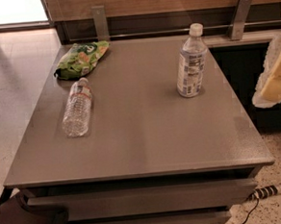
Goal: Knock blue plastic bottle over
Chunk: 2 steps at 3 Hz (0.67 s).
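The blue plastic bottle (191,64) stands upright on the grey table (147,132), towards the back right. It is clear, with a white cap and a large white-and-bluish label. My gripper (273,75) shows as cream and white parts at the right edge of the view, beyond the table's right side and well apart from the bottle. It holds nothing that I can see.
A ribbed clear bottle (77,108) with a narrow red-white label lies on its side at the table's left. A green snack bag (81,58) lies at the back left. A wall rail with metal brackets (240,15) runs behind. A power strip (274,190) lies on the floor.
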{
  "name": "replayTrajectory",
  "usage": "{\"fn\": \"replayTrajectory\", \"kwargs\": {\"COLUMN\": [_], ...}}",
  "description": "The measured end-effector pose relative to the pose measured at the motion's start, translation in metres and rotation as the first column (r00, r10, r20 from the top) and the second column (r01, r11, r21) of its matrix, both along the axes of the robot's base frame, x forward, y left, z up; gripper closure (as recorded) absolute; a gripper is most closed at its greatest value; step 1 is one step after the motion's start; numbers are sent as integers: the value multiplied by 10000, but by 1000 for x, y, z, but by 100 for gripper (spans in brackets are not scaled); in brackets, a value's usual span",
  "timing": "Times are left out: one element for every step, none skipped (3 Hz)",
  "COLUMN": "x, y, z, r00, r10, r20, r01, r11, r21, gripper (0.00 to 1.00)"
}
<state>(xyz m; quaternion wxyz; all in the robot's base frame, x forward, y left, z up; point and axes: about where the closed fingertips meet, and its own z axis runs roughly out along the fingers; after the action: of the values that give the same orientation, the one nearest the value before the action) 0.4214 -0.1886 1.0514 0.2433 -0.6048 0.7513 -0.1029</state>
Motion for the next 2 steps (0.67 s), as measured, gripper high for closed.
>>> {"fn": "replayTrajectory", "kwargs": {"x": [0,11], "y": [0,-9], "z": [0,-5], "r00": [10000,9993], "r10": [0,-229], "r20": [0,282], "r01": [0,215], "r11": [10000,9987], "r21": [0,472], "gripper": [0,0]}}
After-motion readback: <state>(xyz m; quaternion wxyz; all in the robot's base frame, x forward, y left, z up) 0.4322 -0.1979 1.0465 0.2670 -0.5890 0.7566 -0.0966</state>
